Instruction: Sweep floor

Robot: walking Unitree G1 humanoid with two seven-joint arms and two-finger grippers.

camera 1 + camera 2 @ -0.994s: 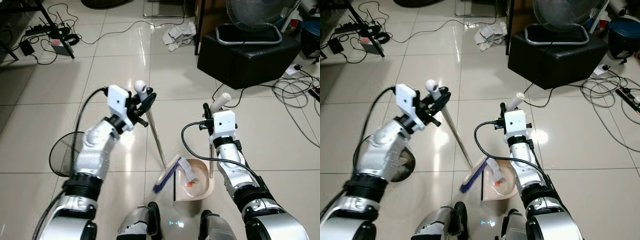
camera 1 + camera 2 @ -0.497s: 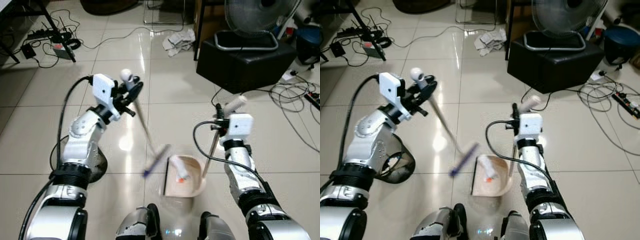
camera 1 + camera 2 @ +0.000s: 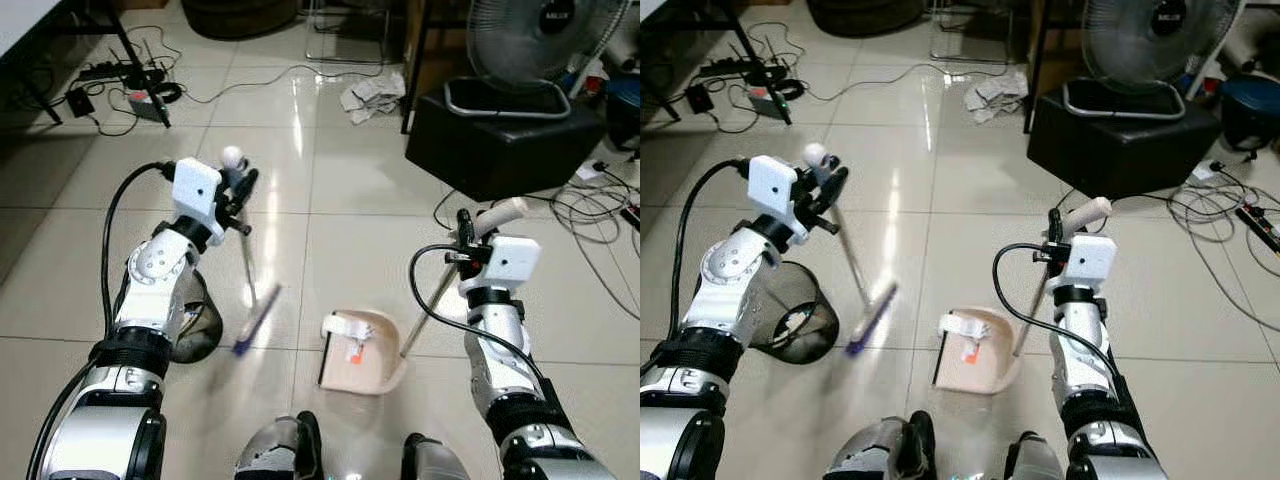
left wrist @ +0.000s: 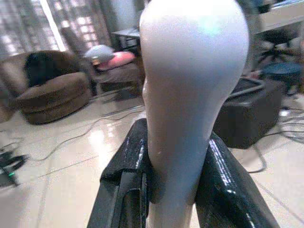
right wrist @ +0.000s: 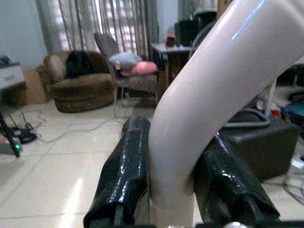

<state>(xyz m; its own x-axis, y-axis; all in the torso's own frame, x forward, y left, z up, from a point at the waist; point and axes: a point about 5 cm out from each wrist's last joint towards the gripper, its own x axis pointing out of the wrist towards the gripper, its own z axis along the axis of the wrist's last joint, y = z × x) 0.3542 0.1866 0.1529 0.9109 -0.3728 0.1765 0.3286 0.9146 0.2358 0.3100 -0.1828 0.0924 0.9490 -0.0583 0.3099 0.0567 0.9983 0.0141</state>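
My left gripper (image 3: 238, 187) is shut on the white top of a broom handle (image 4: 190, 95). The thin metal rod slants down to the blurred blue brush head (image 3: 255, 318), which sits just left of the dustpan. The beige dustpan (image 3: 375, 368) rests on the tiles in front of my feet, with a white scrap of paper (image 3: 343, 326) and a small orange bit (image 3: 354, 350) in it. My right gripper (image 3: 468, 228) is shut on the dustpan's long white handle (image 5: 213, 80), which slopes down to the pan. Black fingers (image 5: 124, 175) press on both sides of that handle.
A black mesh bin (image 3: 792, 312) stands on the floor under my left arm. A black box (image 3: 500, 130) with a fan (image 3: 540, 30) on it is at the far right, with cables (image 3: 590, 190) beside it. Crumpled paper (image 3: 372, 94) lies ahead. A power strip and wires (image 3: 130, 85) are far left.
The broom has swung left, carrying the brush head away from the dustpan's mouth towards the bin. The dustpan stays on the floor. The camera has also shifted.
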